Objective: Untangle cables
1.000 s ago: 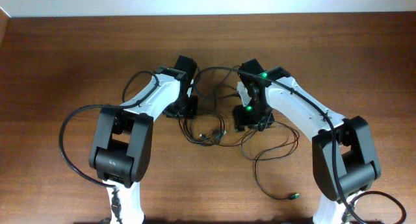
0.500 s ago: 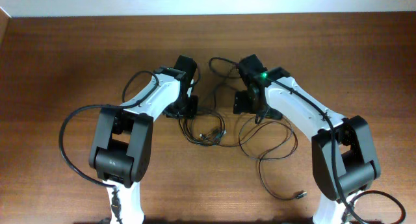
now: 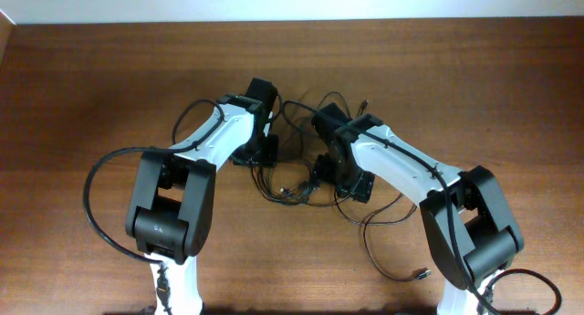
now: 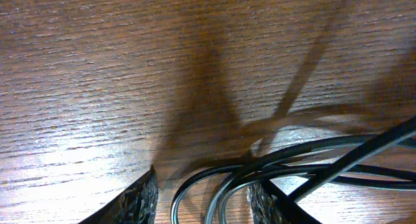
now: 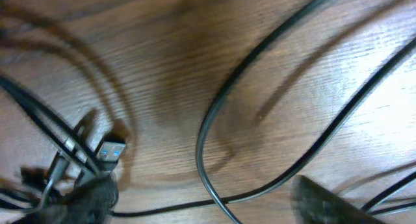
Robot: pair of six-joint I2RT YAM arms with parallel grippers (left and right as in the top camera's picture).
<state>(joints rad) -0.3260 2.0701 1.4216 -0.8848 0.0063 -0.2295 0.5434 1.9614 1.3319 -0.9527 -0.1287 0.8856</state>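
Observation:
The cables (image 3: 290, 191) are thin black cords in a tangle on the brown table, between the two arms. Loose loops trail to the front right and end in a small plug (image 3: 422, 274). My left gripper (image 3: 255, 156) is down at the tangle's left edge. In the left wrist view, several cable strands (image 4: 312, 149) curve between its fingers (image 4: 201, 208), which are part open. My right gripper (image 3: 336, 180) is low over the tangle's right side. In the right wrist view its fingers (image 5: 205, 201) are wide apart over a cable (image 5: 201, 139), beside a USB plug (image 5: 112, 151).
Another cable loop with a plug end (image 3: 363, 103) lies behind the right arm. Thicker black robot cables arc beside each arm base (image 3: 91, 196). The table's back edge meets a pale wall (image 3: 292, 3).
My right gripper rose toward the back with a cable, then came forward and left and dropped low over the tangle. The loose loops shifted and the front plug moved a little. The left arm stayed put.

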